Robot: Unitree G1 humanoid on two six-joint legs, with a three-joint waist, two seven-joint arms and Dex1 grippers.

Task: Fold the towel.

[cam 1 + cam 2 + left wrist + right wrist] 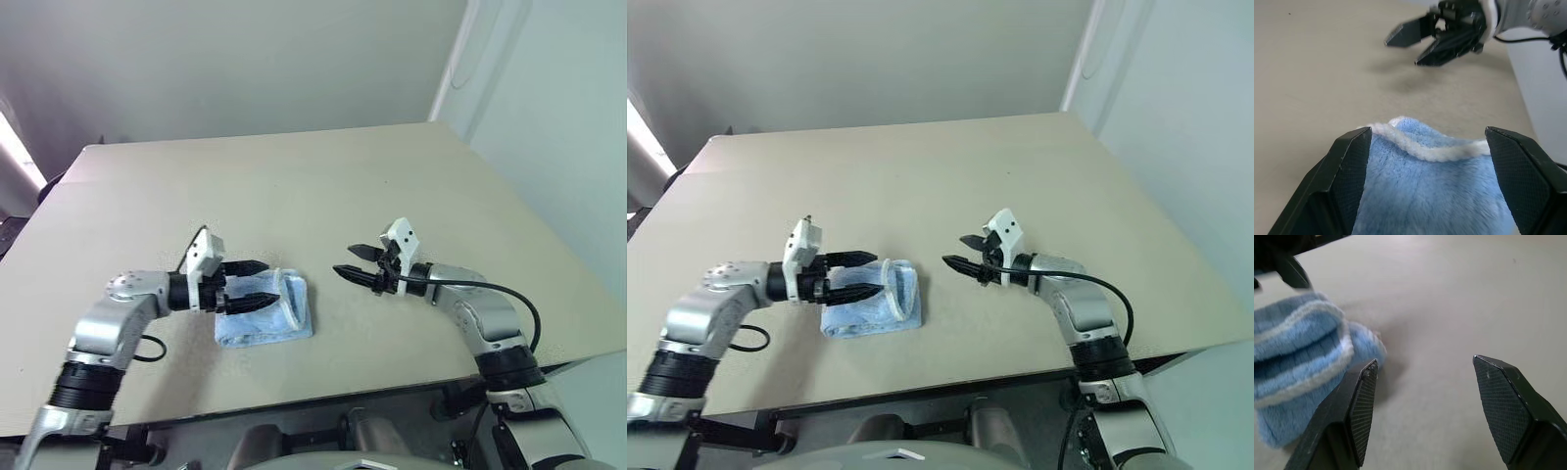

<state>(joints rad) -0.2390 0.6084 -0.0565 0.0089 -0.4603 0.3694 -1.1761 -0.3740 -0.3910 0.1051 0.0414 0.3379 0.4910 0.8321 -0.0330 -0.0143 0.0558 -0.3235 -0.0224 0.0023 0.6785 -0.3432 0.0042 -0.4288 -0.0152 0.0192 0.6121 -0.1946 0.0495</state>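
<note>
Towel: towel (266, 315) is lying folded into a small thick bundle on the near part of the table (294, 186), its white edging curling along the upper fold.
Left arm: forearm is reaching in from the robot's left and pointing across toward the right, roughly level with the tabletop.
Left gripper: left gripper (251, 285) is hovering at the towel's left edge with its two black fingers spread apart; in the left wrist view the blue pile is sitting between them, touching neither pad as far as can be seen.
Right arm: forearm is angling in from the robot's right, pointing toward the towel and slightly downward.
Right gripper: right gripper (355, 263) is hanging above bare table just beside the towel, fingers parted and holding nothing.
Hidden parts: left gripper is covering the towel's left portion; the lower layers of the fold are hard to make out.
</note>
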